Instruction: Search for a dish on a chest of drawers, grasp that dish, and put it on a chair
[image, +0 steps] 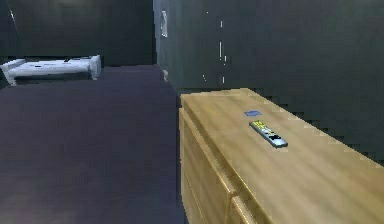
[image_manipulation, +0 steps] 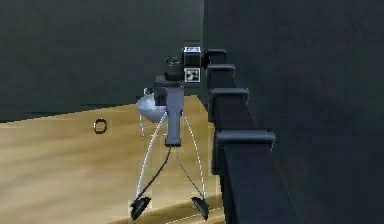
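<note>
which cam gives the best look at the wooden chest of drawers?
Forward view: the chest of drawers shows its top, a corner and drawer fronts, with a slim remote-like thing lying on it. The arm side view gives a stretch of its wooden top, behind the claw.

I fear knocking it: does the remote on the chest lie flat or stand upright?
Flat: the remote lies along the chest top, buttons facing up.

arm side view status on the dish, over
Gripper at light wooden chest top, cannot tell if holding. Pale grey rounded dish at gripper body. Small dark ring on the wood left of it.
</note>
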